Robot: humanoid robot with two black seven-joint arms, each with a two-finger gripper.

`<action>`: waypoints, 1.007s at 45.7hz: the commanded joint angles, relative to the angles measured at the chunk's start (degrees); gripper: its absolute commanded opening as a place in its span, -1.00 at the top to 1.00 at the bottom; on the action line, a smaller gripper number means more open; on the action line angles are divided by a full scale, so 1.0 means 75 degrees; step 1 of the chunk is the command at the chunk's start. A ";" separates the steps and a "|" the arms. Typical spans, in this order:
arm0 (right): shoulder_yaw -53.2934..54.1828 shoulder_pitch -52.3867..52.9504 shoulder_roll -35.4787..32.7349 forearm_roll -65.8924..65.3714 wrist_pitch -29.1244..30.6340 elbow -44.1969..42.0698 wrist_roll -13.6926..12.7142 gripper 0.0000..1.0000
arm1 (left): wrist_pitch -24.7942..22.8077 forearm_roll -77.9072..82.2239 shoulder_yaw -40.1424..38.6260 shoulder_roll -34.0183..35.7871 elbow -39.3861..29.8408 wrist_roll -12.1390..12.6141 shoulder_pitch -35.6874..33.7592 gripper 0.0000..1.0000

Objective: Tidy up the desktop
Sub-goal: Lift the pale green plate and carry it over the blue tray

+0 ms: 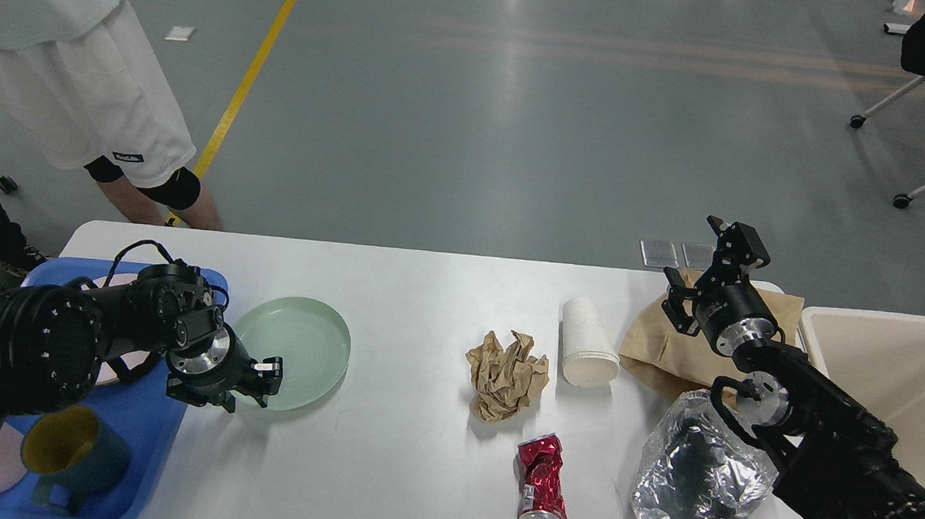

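Observation:
The white desktop carries a pale green plate at the left. My left gripper is at the plate's near-left rim, with one finger over the rim. I cannot tell if it grips the plate. In the middle lie a crumpled brown paper wad, a white paper cup on its side and a crushed red can. A crumpled foil bag and a flat brown paper bag lie at the right. My right gripper is open and empty above the brown bag.
A blue plastic tray at the left edge holds a dark mug and pink dishes. A beige plastic bin stands off the right end. A person stands beyond the table's far left corner. Office chairs are at the far right.

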 commanded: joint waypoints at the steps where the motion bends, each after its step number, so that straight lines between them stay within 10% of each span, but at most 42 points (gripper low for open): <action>1: 0.0000 0.0001 0.0000 -0.0008 -0.0001 0.0000 0.0000 -1.00 | -0.0540 0.0019 0.0011 -0.0010 0.0023 -0.0001 -0.0005 0.64; 15: 0.0000 0.0001 0.0000 0.0004 -0.0001 0.0000 0.0000 -1.00 | -0.1221 0.0030 0.0011 -0.0010 0.0140 -0.0001 -0.0017 1.00; 46: 0.0000 0.0001 0.0000 -0.0008 -0.0001 0.0000 0.0000 -1.00 | -0.1935 0.0030 -0.0105 0.0061 0.0152 -0.0001 -0.0942 1.00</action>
